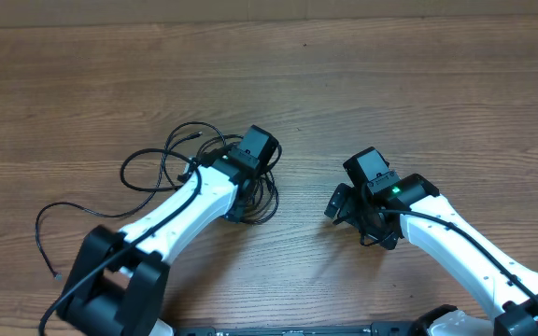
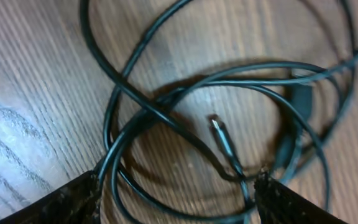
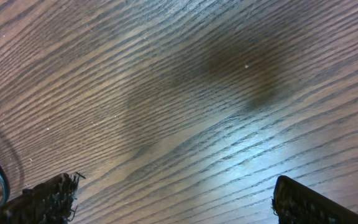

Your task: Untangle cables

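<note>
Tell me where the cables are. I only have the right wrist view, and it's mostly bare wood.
Observer: The cables lie tangled to the left of the right tool, under the left tool.
Operator: Is the left tool holding any?
Observer: No. Its fingers stand wide apart, with loops lying on the table between them.
Operator: Any loose end showing?
Observer: Yes, a plug end lies inside the loops, between those fingers.
Operator: Anything outside the tangle?
Observer: One strand trails off alone, far left.

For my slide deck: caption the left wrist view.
Left claw open over tangled black cables on the wooden table.
</note>
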